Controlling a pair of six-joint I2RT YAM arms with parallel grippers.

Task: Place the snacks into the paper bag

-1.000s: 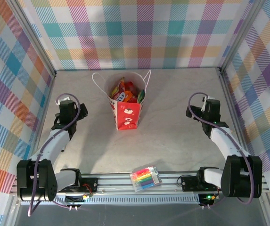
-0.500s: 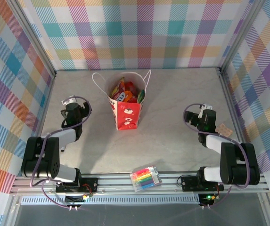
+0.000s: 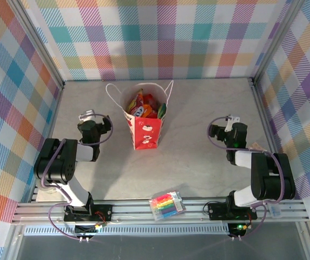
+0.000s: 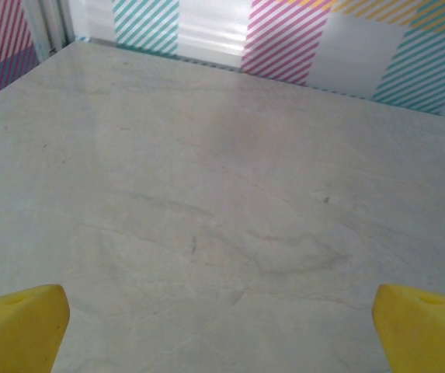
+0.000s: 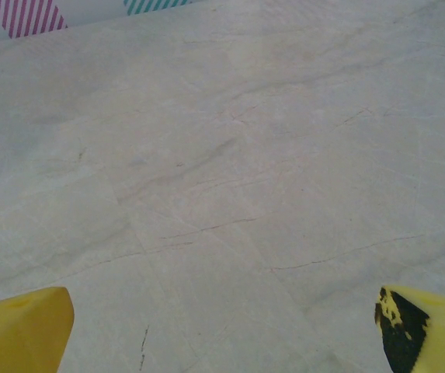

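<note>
Snacks (image 3: 142,105) sit inside the bag (image 3: 145,131); orange and red pouches and a green edge show at its open top. The bag stands upright on the table (image 3: 198,108), a bit left of centre and toward 12 o'clock, with its white handles splayed back.

The left gripper (image 3: 98,129) is at 9 o'clock of the bag, near it but not touching, low over the table with its arm folded back. The right gripper (image 3: 222,132) is at about 4 o'clock of the bag, well apart, its arm folded too. A pack of markers (image 3: 167,205) lies at 5 o'clock of the bag on the near rail.

The top view gives the layout, but the finger gaps are too small to read there. In the left wrist view, the left gripper (image 4: 222,330) has yellow fingertips (image 4: 16,326) at the two bottom corners, spread wide, holding nothing, with bare table between them and striped wall beyond. The right wrist view shows the same for the right gripper (image 5: 222,330): fingertips (image 5: 20,326) wide apart, nothing held, a black patch on the right tip.
</note>
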